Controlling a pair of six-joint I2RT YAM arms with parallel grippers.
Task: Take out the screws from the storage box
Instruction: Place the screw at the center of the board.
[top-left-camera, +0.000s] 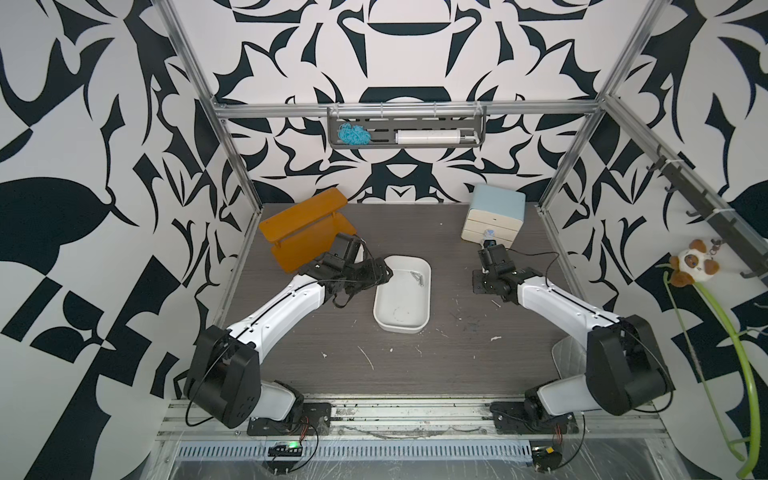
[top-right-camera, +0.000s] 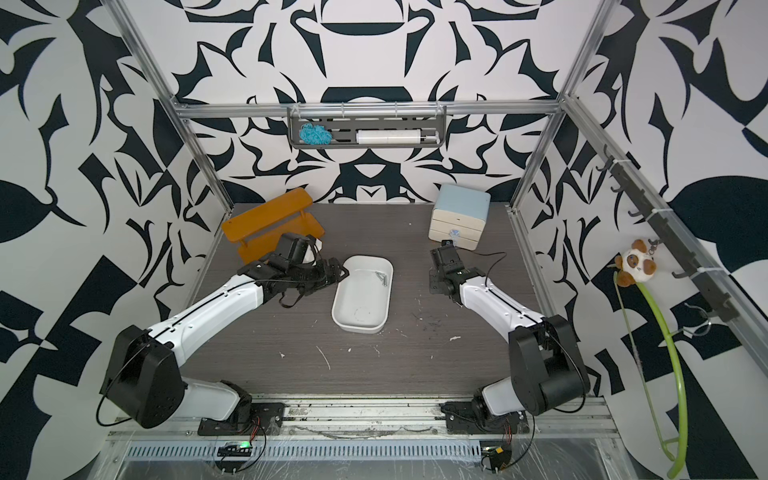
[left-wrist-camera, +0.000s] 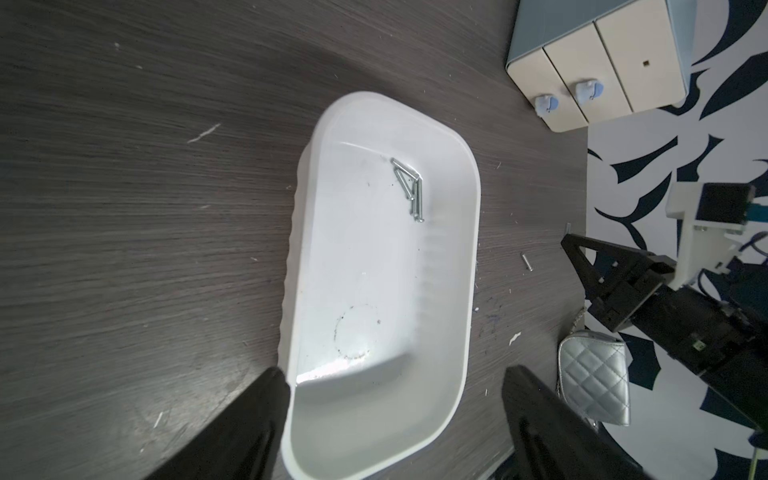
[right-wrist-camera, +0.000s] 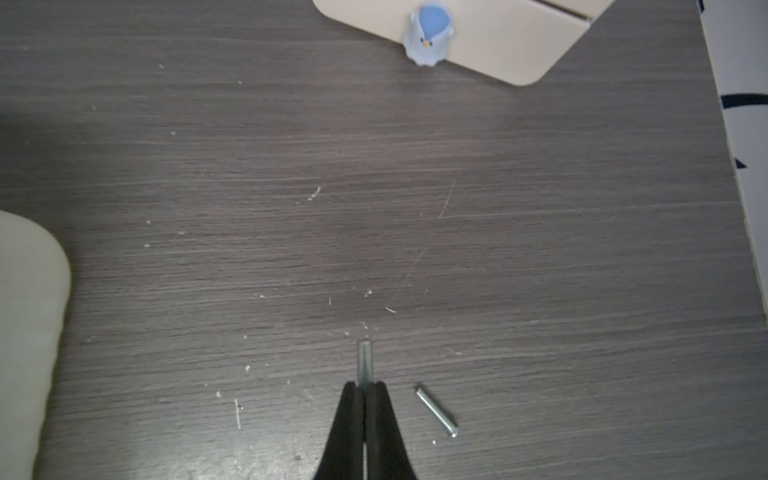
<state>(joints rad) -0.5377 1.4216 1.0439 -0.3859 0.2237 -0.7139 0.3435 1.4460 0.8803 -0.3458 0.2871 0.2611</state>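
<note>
Right end effector (right-wrist-camera: 365, 388) is pinched shut on 1 thin silver-grey metal screw (right-wrist-camera: 364, 359), low over the dark wood-grain tabletop (right-wrist-camera: 415, 166). A 2nd screw (right-wrist-camera: 436, 411) lies loose just beside it. The other screws (left-wrist-camera: 409, 191) sit bunched against a long wall of the shallow white rectangular plastic storage box (left-wrist-camera: 453, 270). Left end effector (left-wrist-camera: 395, 370) is spread wide and empty at the box's left side (rim contact: can't tell).

Risks: a released screw could land on the loose 1 and both roll, round shanks on a smooth top. Wide left fingers (left-wrist-camera: 241, 432) could shove the light box and scatter the bunch. Picking from a bunch tight to the wall risks a finger striking the wall, or 2 screws lifted and 1 dropped.

Room: open tabletop between box and right arm. Pale blue-topped cream drawer cabinet (top-left-camera: 496, 208) sits behind, well apart. Silver quilted purse (left-wrist-camera: 592, 374) is near the right arm. Orange plastic rack (top-left-camera: 299, 220) is close behind the left wrist.
</note>
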